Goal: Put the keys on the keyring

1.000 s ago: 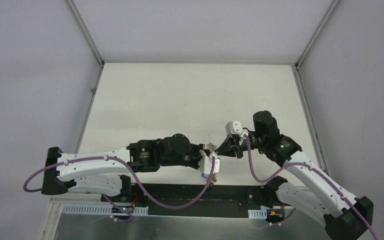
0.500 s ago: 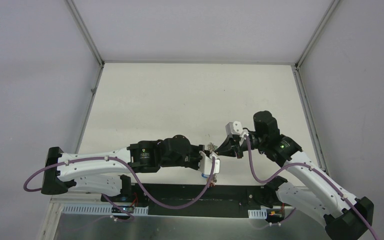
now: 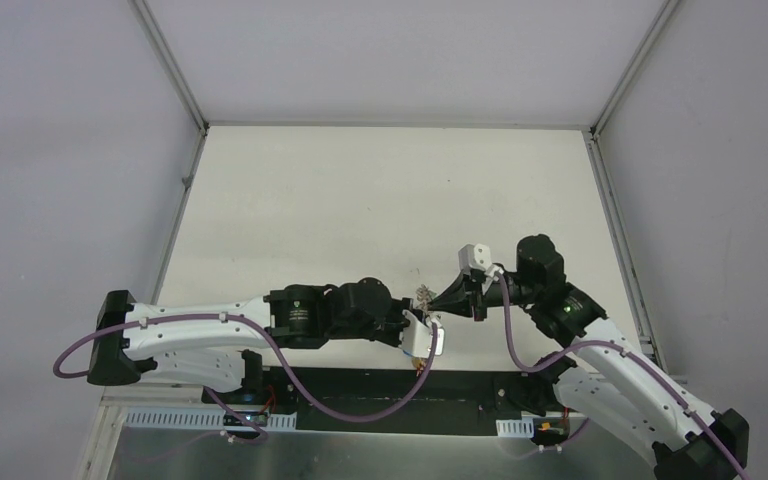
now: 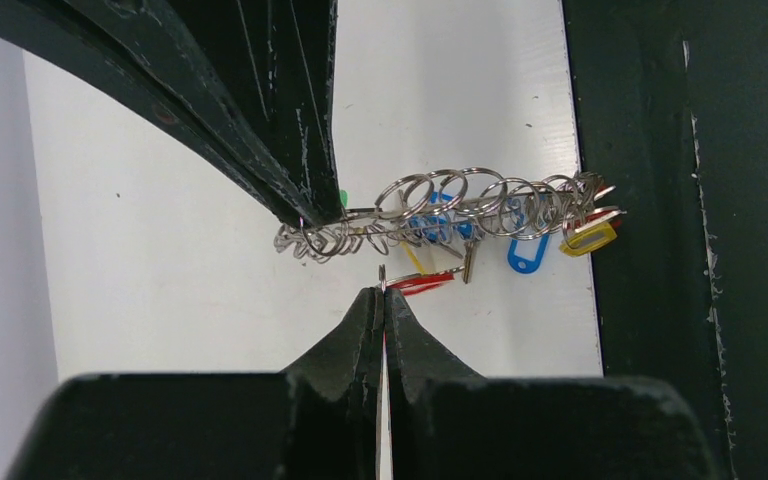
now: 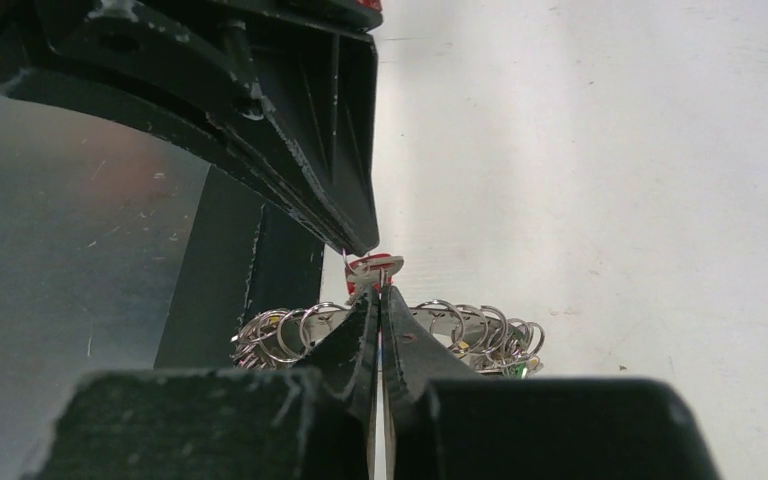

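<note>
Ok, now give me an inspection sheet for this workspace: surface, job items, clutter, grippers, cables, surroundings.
Surface: white table, matte.
Job's things: keyring fringed with small rings and blue, yellow and red tags; red-tagged key right beside it, not yet threaded on.
Clutter: nothing seen.
Grippers: left gripper shut on the red-tagged key; right gripper shut on the keyring.
Cables: purple cables loop along both arms, apart from the keys.
Surroundings: pale enclosure walls; metal shelf below the arm bases.
</note>
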